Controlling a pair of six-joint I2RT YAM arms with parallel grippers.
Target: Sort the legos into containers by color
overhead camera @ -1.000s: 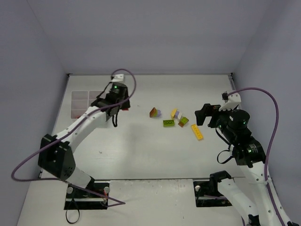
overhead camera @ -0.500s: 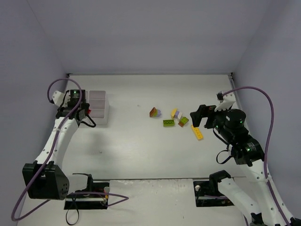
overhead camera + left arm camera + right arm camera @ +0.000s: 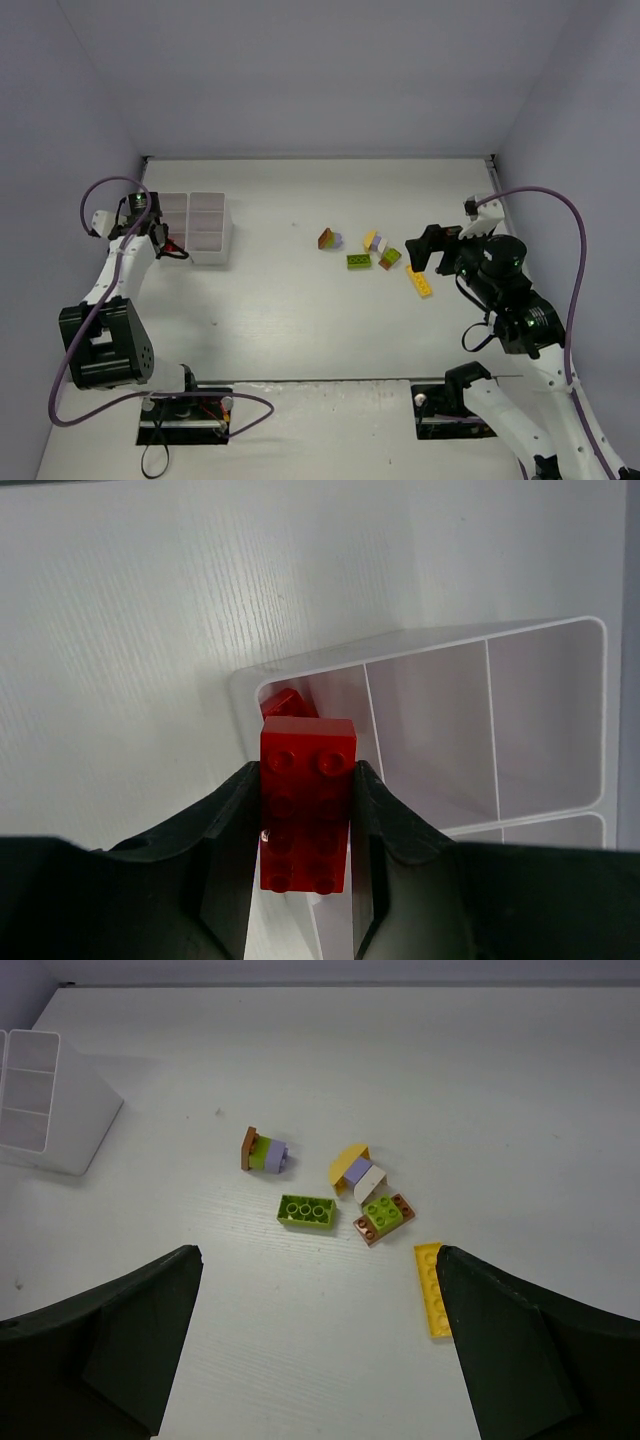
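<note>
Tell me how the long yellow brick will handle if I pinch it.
The long yellow brick looks like hard plastic, so probably stiff and light. It lies flat, studs up, so it should not roll or tip. Being thin on the smooth table, it may skid if the jaws nudge it.

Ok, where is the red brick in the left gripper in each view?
Top external: far left, red brick in the left gripper, beside the white tray.
Left wrist: centre, clamped, at the tray's corner.
Right wrist: not in it.
Shared landmark: white tray, upper left for right wrist.
</note>
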